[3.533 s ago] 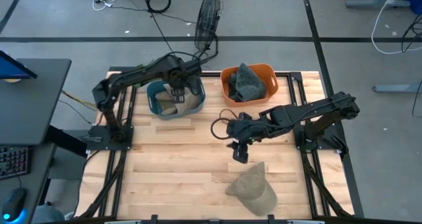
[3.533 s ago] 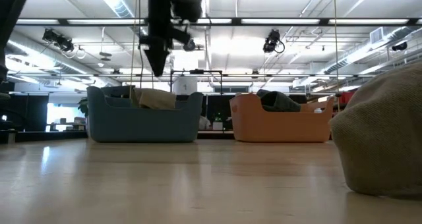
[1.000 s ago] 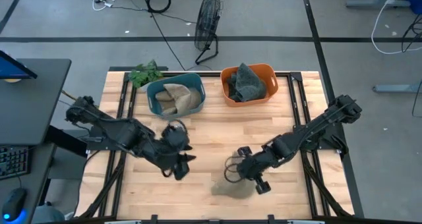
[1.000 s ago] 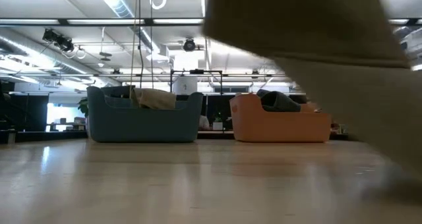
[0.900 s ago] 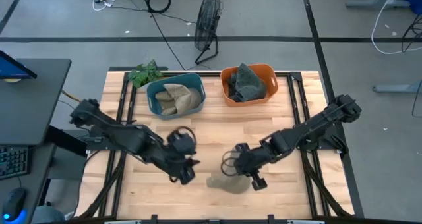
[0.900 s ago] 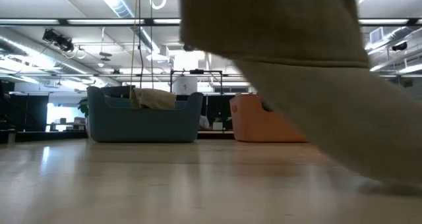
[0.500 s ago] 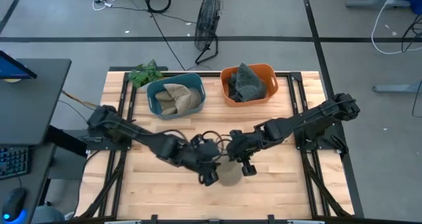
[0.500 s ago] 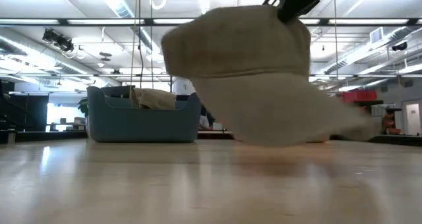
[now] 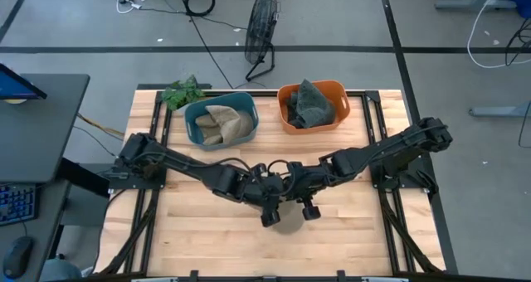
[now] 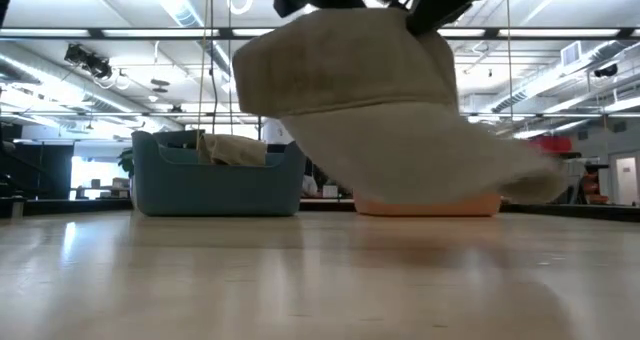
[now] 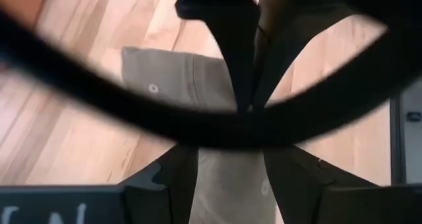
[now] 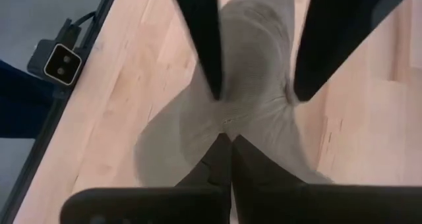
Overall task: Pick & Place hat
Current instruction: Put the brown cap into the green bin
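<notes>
Hat [image 10: 370,100]: 1 lifted | grippers on it: 1 | bins: 2

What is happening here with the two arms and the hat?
Both arms meet at the middle of the table over a tan hat. The right gripper has its fingers pinched shut on the hat's fabric and holds it well above the wood. The left gripper reaches in beside it with its fingers apart around the fabric. Behind them, the blue bin holds tan hats and the orange bin holds grey ones.

Matt cloth hat [image 10: 380,110], wooden table [image 9: 199,216]
</notes>
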### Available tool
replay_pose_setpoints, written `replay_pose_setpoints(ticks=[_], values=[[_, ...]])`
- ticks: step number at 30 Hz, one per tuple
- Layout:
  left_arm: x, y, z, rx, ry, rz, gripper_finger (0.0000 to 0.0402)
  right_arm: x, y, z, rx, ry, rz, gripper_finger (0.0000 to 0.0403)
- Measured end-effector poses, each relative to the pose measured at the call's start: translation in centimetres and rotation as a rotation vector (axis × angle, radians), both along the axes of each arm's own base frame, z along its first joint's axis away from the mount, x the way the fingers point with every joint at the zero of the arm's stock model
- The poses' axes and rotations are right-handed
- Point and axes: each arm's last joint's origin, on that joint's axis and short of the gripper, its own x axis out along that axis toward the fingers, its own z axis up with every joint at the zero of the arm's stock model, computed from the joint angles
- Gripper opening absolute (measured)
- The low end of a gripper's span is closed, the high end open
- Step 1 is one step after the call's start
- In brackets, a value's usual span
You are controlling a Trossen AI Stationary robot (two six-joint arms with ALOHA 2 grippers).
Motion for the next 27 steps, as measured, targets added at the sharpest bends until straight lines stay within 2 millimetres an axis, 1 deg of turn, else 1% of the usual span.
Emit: replay_pose_setpoints(ticks=[2, 6, 11, 14, 17, 22, 24, 27], values=[[0.3, -0.2, -0.4, -0.005, 0.001, -0.003, 0.0176, 0.0, 0.1, 0.0, 0.001, -0.005, 0.006, 0.0], [0.2, -0.4, -0.5, -0.008, 0.008, -0.012, 0.0176, 0.1, 0.1, 0.0, -0.008, -0.013, 0.017, 0.0], [0.1, -0.6, -0.5, -0.015, 0.017, -0.019, 0.0175, 0.1, 0.0, 0.0, -0.026, -0.014, 0.008, 0.0], [-0.3, -0.9, -0.2, -0.013, 0.016, -0.027, 0.0167, 0.0, -0.1, 0.0, -0.03, -0.004, 0.009, 0.0], [-1.5, -0.8, 1.0, -0.018, 0.023, -0.017, 0.0156, -0.2, 0.0, 0.0, -0.038, 0.011, -0.001, 0.0], [-4.5, -0.3, 4.2, -0.007, 0.017, -0.018, 0.0146, -0.2, 0.0, 0.2, -0.024, 0.012, -0.013, 0.0], [-5.5, -0.6, 4.6, 0.014, 0.046, -0.007, 0.0146, -0.2, 0.0, 0.2, -0.018, 0.013, -0.02, 0.0], [-6.7, -1.6, 4.4, 0.05, 0.085, 0.002, 0.0153, -0.3, 0.0, 0.4, -0.015, 0.007, -0.017, 0.0]])
